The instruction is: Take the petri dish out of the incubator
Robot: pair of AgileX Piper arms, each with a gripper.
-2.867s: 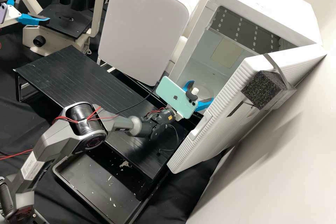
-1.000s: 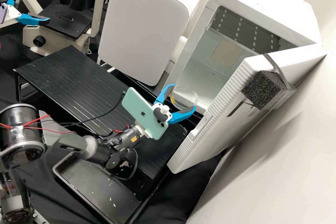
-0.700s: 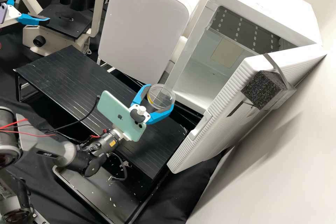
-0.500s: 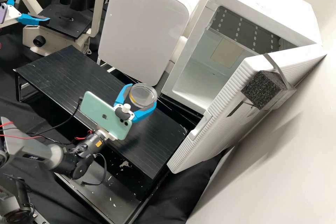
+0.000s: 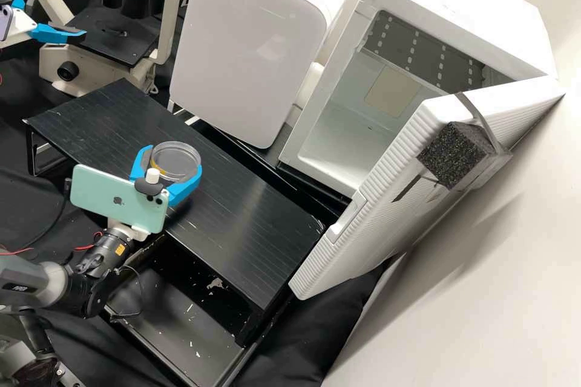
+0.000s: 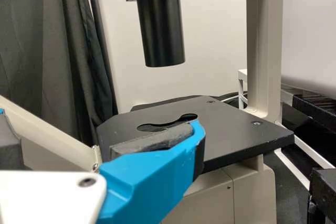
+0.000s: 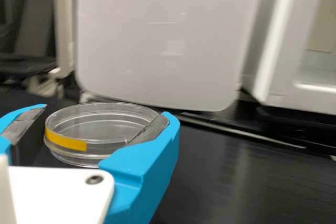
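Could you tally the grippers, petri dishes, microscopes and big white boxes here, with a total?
Grippers: 2 (left gripper, right gripper)
Petri dish: 1
Microscope: 1
White boxes: 2 (open incubator, grey-fronted box)
Total: 6

Bright light, soft shadows on wall [image 5: 478,308]

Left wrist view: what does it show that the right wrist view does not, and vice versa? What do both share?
Left wrist view's own: dark microscope tube and stage hole.
Right wrist view's own: the petri dish with its yellow strip, in the right gripper, and part of the incubator.
Both: cream microscope frame and blue fingers.
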